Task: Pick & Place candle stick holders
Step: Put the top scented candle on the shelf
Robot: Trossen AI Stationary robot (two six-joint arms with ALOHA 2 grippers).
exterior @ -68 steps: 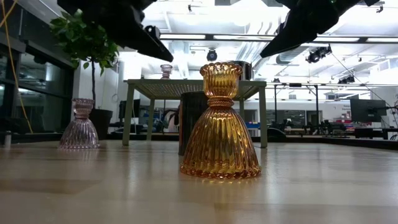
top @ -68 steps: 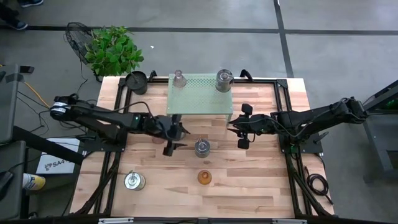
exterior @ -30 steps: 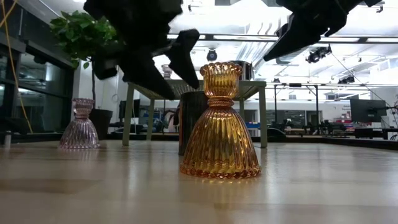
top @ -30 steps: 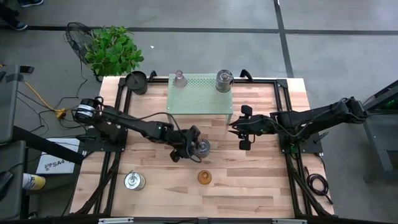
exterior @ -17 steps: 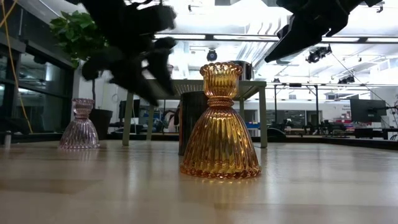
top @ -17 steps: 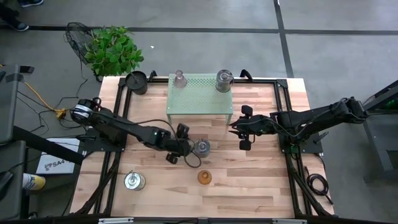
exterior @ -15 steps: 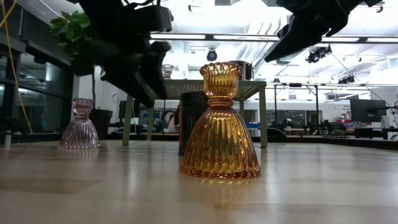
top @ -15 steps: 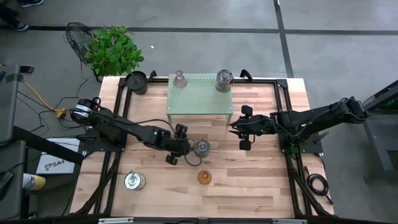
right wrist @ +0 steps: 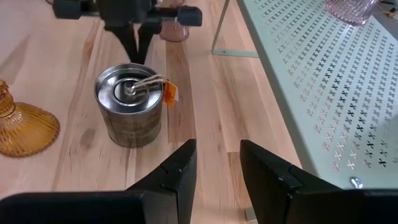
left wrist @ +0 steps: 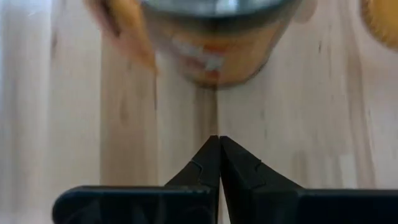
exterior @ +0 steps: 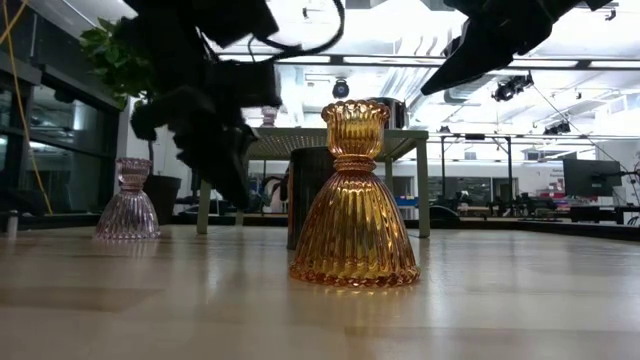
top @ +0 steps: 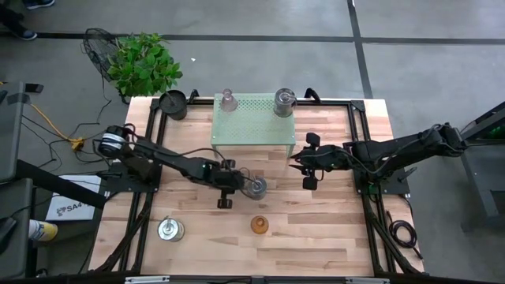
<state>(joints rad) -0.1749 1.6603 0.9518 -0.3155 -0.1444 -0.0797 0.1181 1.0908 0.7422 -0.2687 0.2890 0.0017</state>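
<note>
A squat silvery candle stick holder (top: 255, 187) (right wrist: 129, 112) stands upright on the table's middle, with a string and an orange tag (right wrist: 169, 93) on its top. My left gripper (top: 241, 184) (left wrist: 219, 140) is shut just left of it, slanting down, tips short of its wall (left wrist: 214, 68), with nothing between the fingers. My right gripper (top: 295, 164) (right wrist: 217, 168) hangs open to the holder's right, above the table. An amber glass holder (top: 259, 225) (exterior: 354, 200) stands nearer the front edge. Another squat silvery holder (top: 170, 229) (exterior: 127, 200) stands at the front left.
A green perforated shelf (top: 254, 130) stands at the table's far middle and carries a pink glass holder (top: 228, 100) and a silvery one (top: 284, 101). A black round pot (top: 173, 103) sits at the far left corner. A potted plant (top: 144, 61) stands beyond the table.
My left gripper has sunk toward the table beside the silvery holder, rolled about its own line and shut from wide open with nothing between its fingers. The holder has stayed where it was.
</note>
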